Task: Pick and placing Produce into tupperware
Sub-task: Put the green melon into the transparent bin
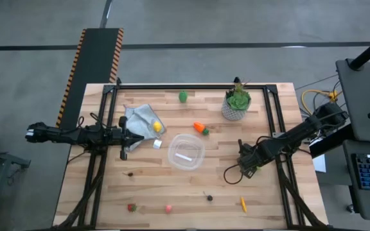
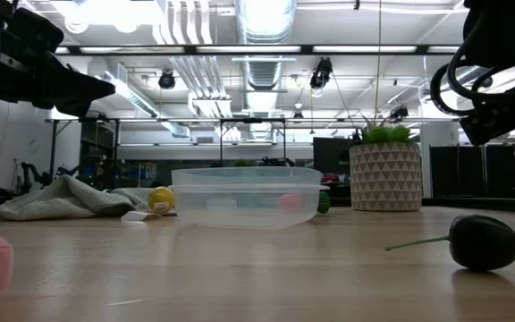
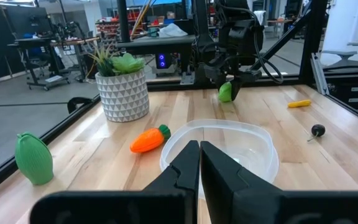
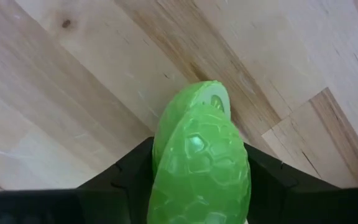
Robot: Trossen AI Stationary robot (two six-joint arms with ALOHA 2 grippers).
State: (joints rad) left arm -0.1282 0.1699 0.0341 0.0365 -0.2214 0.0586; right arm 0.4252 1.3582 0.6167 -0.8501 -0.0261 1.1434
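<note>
Seen from above on the pale wooden table (image 1: 108,192): at left, left gripper (image 1: 123,154) with fingers pressed together and holding nothing, beside a crumpled grey cloth (image 1: 139,119) bearing a small yellow toy fruit (image 1: 157,126). At centre, clear shallow plastic tupperware (image 1: 185,151), with a small orange toy carrot (image 1: 199,127) just beyond it. At right, right gripper (image 1: 246,171) clamped on a bumpy light-green toy vegetable (image 4: 197,165), above bare wood well apart from the container.

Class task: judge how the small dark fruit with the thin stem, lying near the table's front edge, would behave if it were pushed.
The dark fruit looks rounded and rests on a small patch of table, so it would probably roll. Its thin stem trails sideways and might make it swerve or pivot. Being tiny, it is likely light and would scoot easily.
</note>
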